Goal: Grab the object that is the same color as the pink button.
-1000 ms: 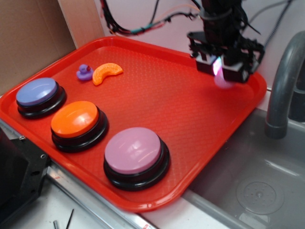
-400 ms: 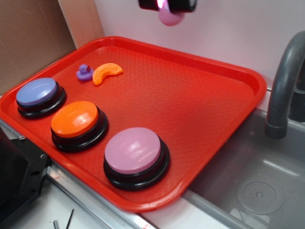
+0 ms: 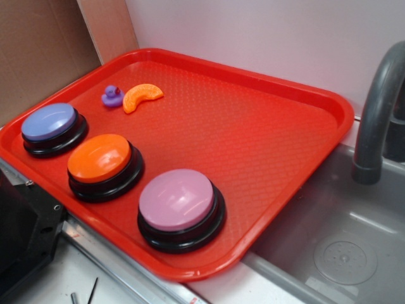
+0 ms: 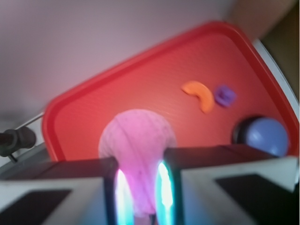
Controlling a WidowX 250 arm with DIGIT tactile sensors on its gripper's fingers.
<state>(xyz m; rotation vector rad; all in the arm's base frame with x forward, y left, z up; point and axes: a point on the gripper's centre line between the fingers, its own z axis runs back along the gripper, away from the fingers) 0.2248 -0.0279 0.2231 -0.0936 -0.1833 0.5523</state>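
The fingers (image 4: pixel 139 197) clench the pink ball (image 4: pixel 137 140) between them, high above the red tray (image 4: pixel 93 117), since it matches the pink button (image 3: pixel 180 201).

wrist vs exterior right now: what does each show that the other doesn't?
Wrist only: the pincer shut on the pink ball, held above the tray.
Exterior only: the pink button and the orange button. No pincer or ball in that view.
Both: the red tray, purple duck, orange slice and blue button.
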